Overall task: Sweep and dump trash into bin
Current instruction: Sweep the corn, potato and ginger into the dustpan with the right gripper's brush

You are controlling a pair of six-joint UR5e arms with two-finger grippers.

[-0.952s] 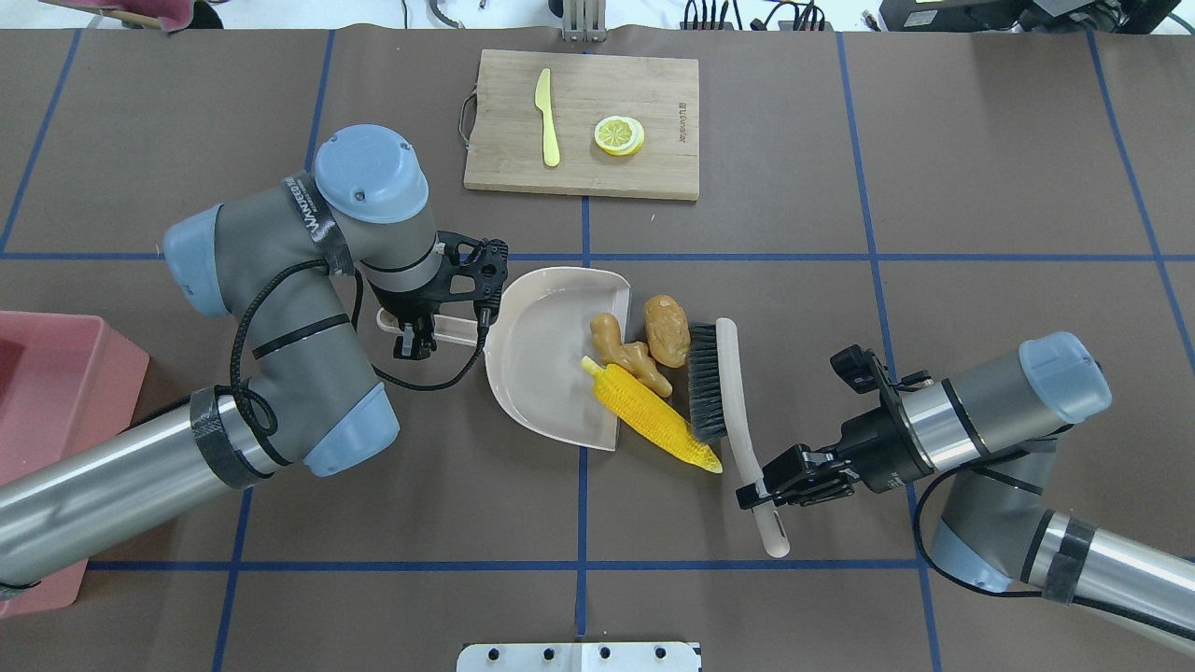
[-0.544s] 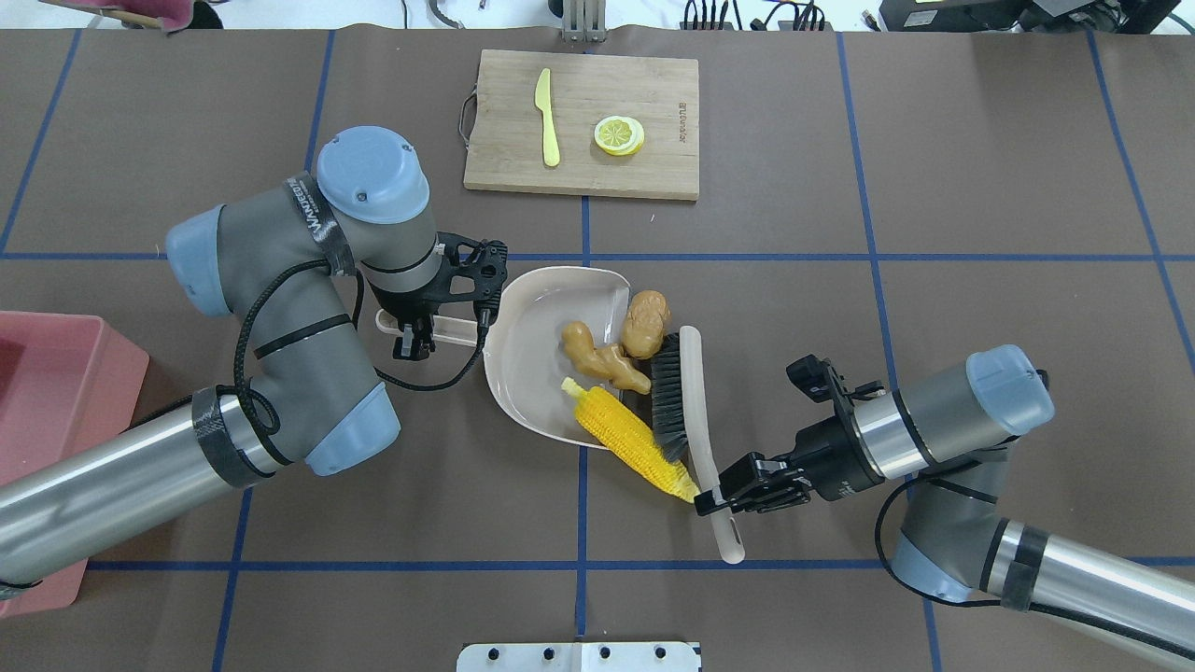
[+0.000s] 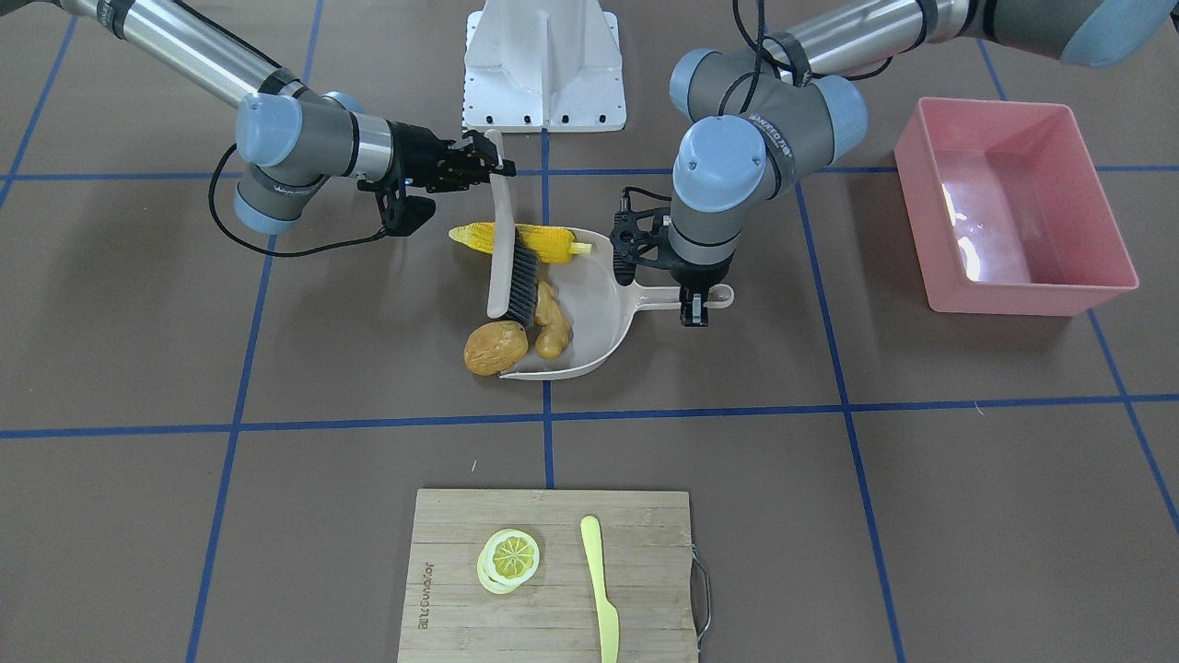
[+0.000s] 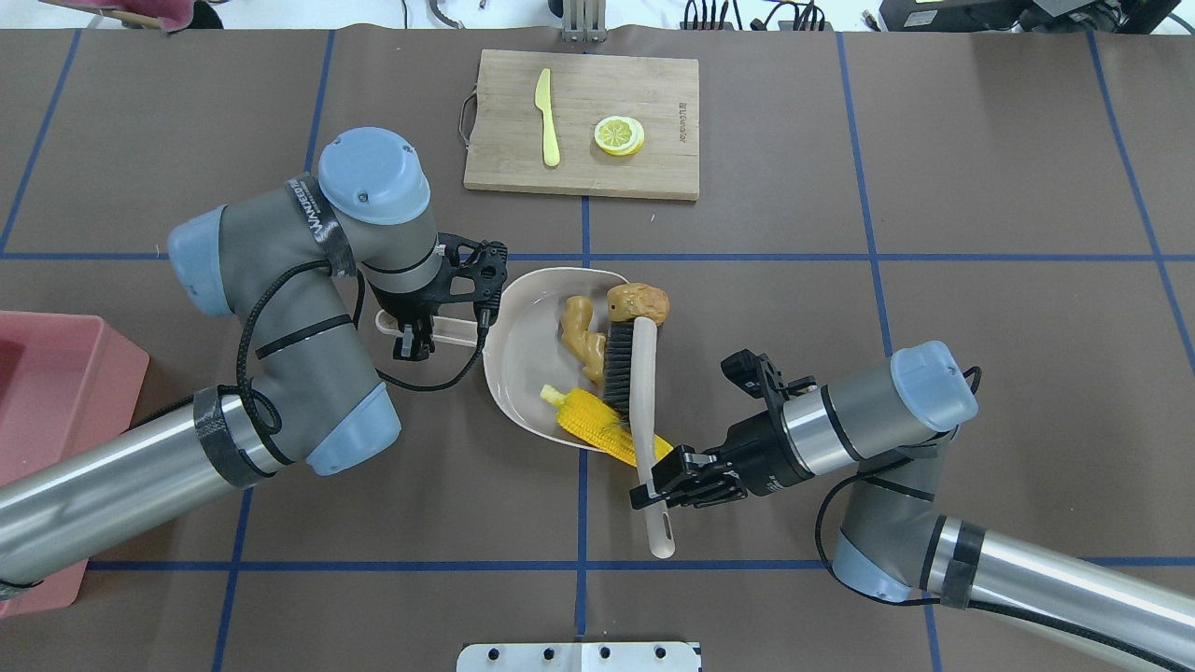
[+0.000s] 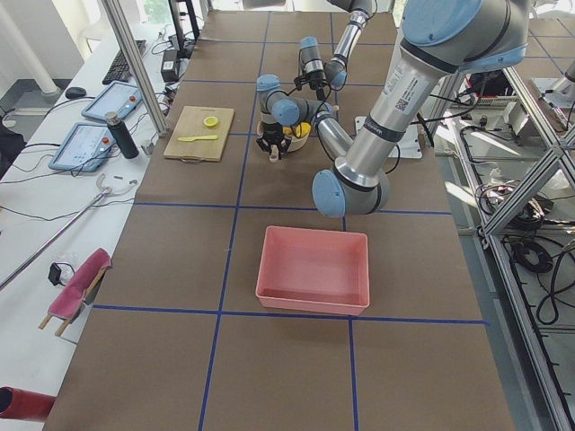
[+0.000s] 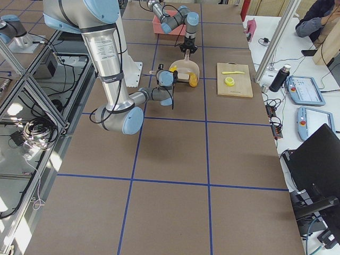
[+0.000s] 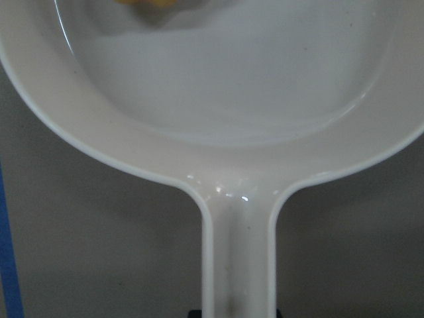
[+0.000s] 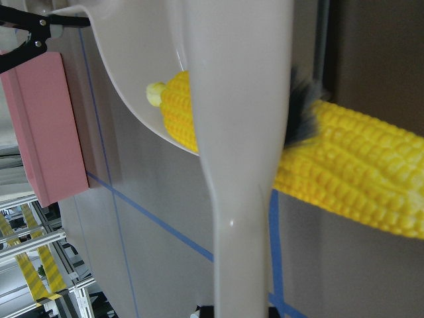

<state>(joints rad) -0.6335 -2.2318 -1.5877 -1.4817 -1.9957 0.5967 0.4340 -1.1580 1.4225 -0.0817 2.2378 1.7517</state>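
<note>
Meanwhile, the left gripper (image 4: 415, 341) was clamped on the handle of the beige dustpan (image 4: 527, 359), which lay flat on the table with its mouth toward the right arm. The right gripper (image 4: 653, 487) was closed around the handle of the brush (image 4: 642, 392), whose bristles stood at the pan's mouth. The ginger root (image 4: 580, 334) lay inside the pan, against the bristles. The corn cob (image 4: 590, 422) lay across the lip under the brush, its pale tip in the pan and its other end out on the table. The potato (image 4: 640, 301) sat at the far corner of the mouth, touching the brush's tip; whether it had crossed the lip could not be told. The pink bin (image 3: 1013, 299) stood well apart from the pan, toward the table's end on the robot's left. A cutting board (image 4: 579, 177) carrying a plastic knife (image 4: 547, 117) and a lemon slice (image 4: 619, 135) lay beyond the pan.
</note>
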